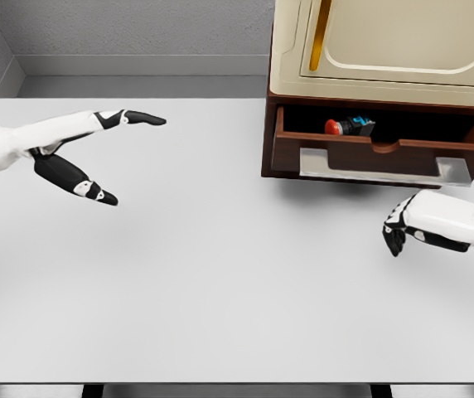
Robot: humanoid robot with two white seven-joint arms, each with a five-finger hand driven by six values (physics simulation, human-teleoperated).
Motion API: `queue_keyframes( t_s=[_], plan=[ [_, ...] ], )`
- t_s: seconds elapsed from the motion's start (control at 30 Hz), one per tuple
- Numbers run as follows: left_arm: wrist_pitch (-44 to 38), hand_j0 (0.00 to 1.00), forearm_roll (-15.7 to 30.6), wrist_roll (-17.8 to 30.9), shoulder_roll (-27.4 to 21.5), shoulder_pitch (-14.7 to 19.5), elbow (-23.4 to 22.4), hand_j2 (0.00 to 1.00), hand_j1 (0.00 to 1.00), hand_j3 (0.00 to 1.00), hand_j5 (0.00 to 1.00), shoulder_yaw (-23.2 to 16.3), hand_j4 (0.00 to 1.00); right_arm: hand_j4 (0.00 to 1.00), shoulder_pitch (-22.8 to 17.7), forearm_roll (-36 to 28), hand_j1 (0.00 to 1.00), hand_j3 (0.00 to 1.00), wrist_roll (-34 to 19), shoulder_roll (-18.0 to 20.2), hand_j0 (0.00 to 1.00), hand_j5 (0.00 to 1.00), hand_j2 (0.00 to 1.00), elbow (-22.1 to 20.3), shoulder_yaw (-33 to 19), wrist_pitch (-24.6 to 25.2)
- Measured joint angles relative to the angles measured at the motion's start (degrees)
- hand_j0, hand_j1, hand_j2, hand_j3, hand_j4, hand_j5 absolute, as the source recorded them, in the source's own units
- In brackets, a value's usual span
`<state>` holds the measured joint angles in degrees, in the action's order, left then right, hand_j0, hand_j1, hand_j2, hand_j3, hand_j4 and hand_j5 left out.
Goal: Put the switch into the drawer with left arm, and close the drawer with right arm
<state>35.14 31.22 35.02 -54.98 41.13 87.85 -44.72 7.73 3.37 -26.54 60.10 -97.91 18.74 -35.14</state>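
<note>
Two white robot arms are showing in your head view, one entering from each side of a white table [220, 290]. Your left hand [96, 153] is hovering over the table's left part, well apart from everything else, with its fingers spread wide and holding nothing: one dark-tipped finger is pointing right, another is angling down toward you. Your right hand [411, 224] is coming in from the right edge, sitting just below the drawer front, its dark fingers [394, 236] curling downward and gripping nothing.

At the upper right, a cabinet is resting on the table, with a cream-coloured top section [386, 46] and a yellow vertical handle [322, 25] on its door. Beneath that, a brown wooden drawer [370, 153] is standing pulled open toward you (a pale grey bar handle [382, 168] is running across its front face).

The switch [349, 126] is lying inside the open drawer, left of centre against the dark interior. It is showing a red round end on the left, a dark body, and a small blue mark on top. Neither hand is touching it. Your right hand is near the drawer's front right corner, but you cannot tell from this view whether it is touching the wood.
</note>
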Motion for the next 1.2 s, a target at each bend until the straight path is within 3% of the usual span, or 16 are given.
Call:
queue_keyframes(
  t_s=[0.27, 0.5, 0.73, 1.2],
  plan=[
    [0.0, 1.00, 0.0, 0.0, -0.1, -0.1, 0.1, 1.00, 1.00, 1.00, 1.00, 0.1, 1.00, 0.17, 2.1, 0.8, 0.17, 0.17, 0.0, -0.2, 0.17, 0.17, 0.17, 0.1, 0.9, -0.3],
    [0.0, 1.00, 0.0, 0.0, -0.3, -0.2, 0.2, 1.00, 1.00, 1.00, 1.00, 0.1, 1.00, 0.18, 6.6, 3.7, 0.18, 0.18, -0.5, -0.3, 0.18, 0.18, 0.18, 0.4, 1.4, -1.5],
    [0.0, 1.00, 0.0, 0.0, -1.2, -1.7, 0.4, 1.00, 1.00, 1.00, 1.00, 0.1, 1.00, 0.19, 7.2, 0.3, 0.19, 0.19, -2.9, -0.5, 0.19, 0.19, 0.19, 1.0, 1.0, -0.3],
    [0.0, 1.00, 0.0, 0.0, -2.9, -1.9, 1.5, 1.00, 1.00, 1.00, 1.00, 1.4, 1.00, 0.19, 12.1, 0.1, 0.19, 0.19, -8.3, -6.1, 0.19, 0.19, 0.19, 5.5, 3.8, -0.2]
  ],
)
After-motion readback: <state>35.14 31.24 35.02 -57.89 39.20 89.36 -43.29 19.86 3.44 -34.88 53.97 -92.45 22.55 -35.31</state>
